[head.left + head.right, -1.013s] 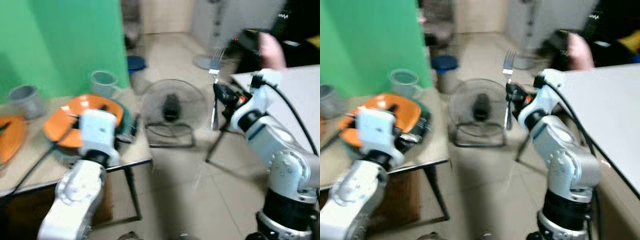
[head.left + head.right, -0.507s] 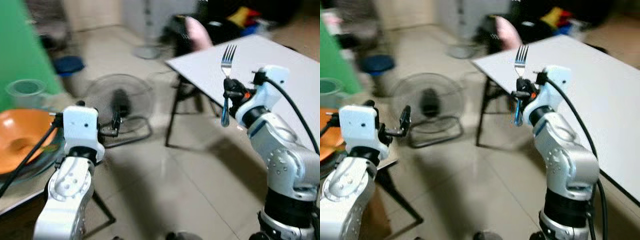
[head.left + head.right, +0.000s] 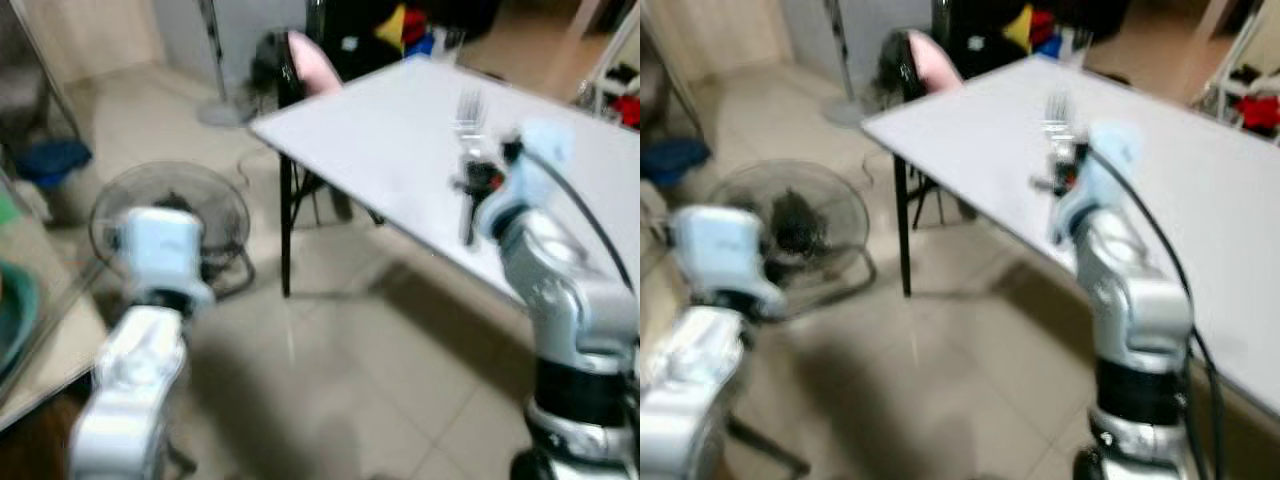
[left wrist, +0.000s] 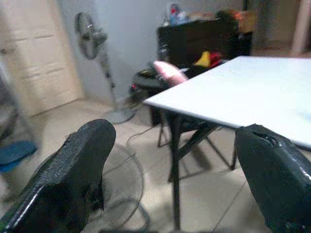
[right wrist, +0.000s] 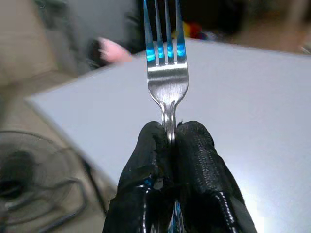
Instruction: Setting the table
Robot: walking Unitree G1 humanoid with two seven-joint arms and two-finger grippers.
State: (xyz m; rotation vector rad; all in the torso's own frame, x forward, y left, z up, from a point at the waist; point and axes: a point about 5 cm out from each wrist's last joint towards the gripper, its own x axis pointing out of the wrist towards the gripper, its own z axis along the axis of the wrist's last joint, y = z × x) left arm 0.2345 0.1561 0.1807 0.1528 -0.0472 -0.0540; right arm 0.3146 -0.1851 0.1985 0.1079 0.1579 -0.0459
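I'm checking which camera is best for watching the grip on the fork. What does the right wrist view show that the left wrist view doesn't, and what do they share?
Right wrist view alone: the right gripper with its fingers shut on the neck of a fork, tines pointing away from the wrist.

Left wrist view alone: the left gripper with its fingers apart and nothing between them, a standing fan by the wall, and a dark cabinet.

Both: the white table, a pink object past its far corner, and the floor fan on the tiles.
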